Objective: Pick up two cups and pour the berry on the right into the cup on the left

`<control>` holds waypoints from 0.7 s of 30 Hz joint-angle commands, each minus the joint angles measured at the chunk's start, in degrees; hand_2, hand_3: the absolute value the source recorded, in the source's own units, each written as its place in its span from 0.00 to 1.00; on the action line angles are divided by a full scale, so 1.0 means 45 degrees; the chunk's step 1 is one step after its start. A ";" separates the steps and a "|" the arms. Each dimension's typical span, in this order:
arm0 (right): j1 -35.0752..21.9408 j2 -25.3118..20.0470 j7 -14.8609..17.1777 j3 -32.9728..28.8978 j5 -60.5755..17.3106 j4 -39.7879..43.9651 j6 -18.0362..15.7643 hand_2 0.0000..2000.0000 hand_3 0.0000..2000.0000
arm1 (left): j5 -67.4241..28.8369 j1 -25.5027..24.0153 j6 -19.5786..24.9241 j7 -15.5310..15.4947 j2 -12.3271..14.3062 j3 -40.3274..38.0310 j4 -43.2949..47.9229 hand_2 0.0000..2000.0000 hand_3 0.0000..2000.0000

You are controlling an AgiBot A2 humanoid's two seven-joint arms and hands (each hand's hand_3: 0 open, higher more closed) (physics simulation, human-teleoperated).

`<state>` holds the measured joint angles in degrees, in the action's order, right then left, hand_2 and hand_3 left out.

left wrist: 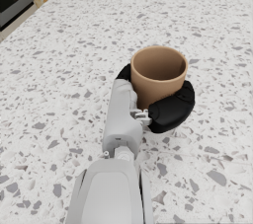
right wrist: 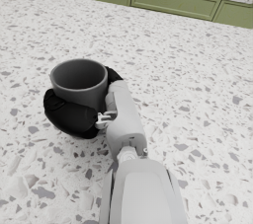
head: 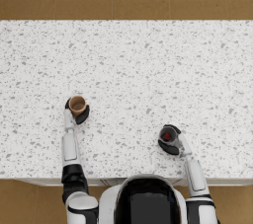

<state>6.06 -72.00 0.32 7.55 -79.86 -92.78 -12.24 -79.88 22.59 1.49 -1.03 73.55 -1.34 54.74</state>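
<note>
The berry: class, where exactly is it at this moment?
In the head view the berry lies inside the grey cup, which the right robot hand grips on the right of the speckled counter, well apart from the tan cup.

On the counter, the left cup sits in the left hand, well apart from the right cup, which sits in the right hand nearer the front edge. A berry lies inside the right cup.
</note>
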 commanded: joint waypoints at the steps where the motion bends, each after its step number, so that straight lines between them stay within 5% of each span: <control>1: -0.0102 -0.0058 -0.0009 -0.0230 0.0000 -0.0161 -0.0098 1.00 0.64 | 0.0003 -0.0956 0.0020 0.0003 -0.0195 0.0676 0.0716 1.00 0.64; 9: -0.1049 -0.0560 -0.0139 -0.0224 0.0001 -0.1175 0.0355 1.00 0.64 | 0.0010 -0.2494 0.0024 0.0158 -0.0361 0.1328 0.6482 1.00 0.64; 21: -0.4485 -0.1991 -0.0190 0.0291 0.0007 -0.0472 0.1074 1.00 0.64 | 0.0012 -0.2929 0.0137 0.0195 -0.0134 0.3737 0.9377 1.00 0.64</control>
<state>-10.39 -79.80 -0.55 8.35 -81.60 -95.27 -7.31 -81.61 9.45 2.10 -0.16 73.12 13.08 93.67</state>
